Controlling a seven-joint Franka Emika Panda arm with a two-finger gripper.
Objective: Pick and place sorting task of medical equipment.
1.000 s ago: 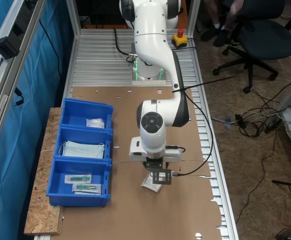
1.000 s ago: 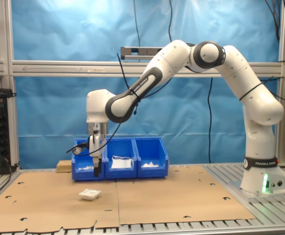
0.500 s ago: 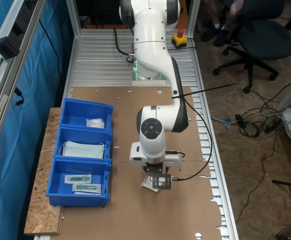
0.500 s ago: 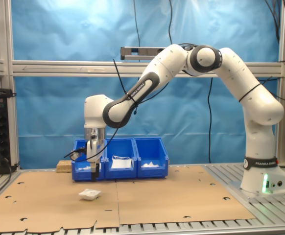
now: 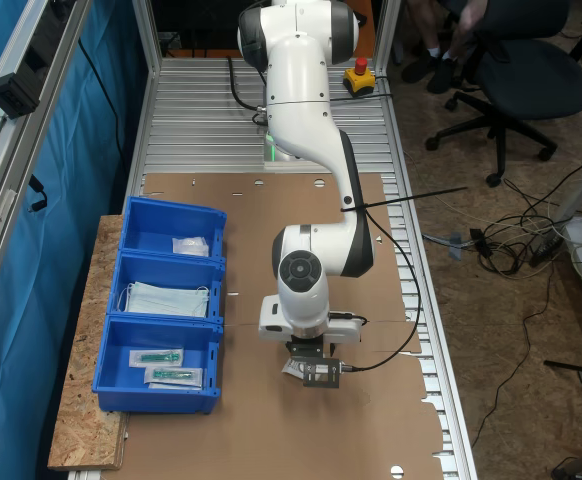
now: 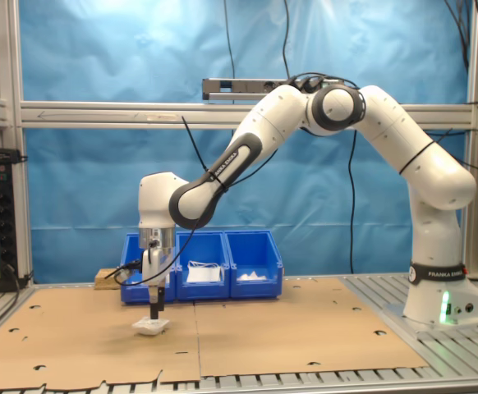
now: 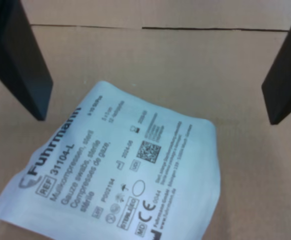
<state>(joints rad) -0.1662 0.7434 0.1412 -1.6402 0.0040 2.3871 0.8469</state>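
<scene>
The medical equipment, a flat square white sealed packet (image 7: 130, 180) with faint print, lies on the brown cardboard mat (image 5: 371, 430). In the second exterior view the packet (image 6: 151, 326) rests just under my gripper (image 6: 156, 313). From the first exterior view only a white corner of the packet (image 5: 290, 368) peeks out beneath my gripper (image 5: 316, 376). The wrist view has my gripper (image 7: 158, 117) open, its two dark fingers (image 7: 20, 60) wide apart and straddling the packet's upper edge, with nothing held between them.
Three blue bins (image 5: 123, 262) stand in a row at the first exterior view's left: one with a white packet (image 5: 191, 245), one with pale blue masks (image 5: 166, 298), one with clear green-tipped packets (image 5: 166, 365). The bins (image 6: 222, 289) stand behind the gripper in the second exterior view. An office chair (image 5: 531, 75) stands beyond the table.
My arm has lowered the open gripper straight down over the packet, from well above it to just over it. The packet has not moved.
</scene>
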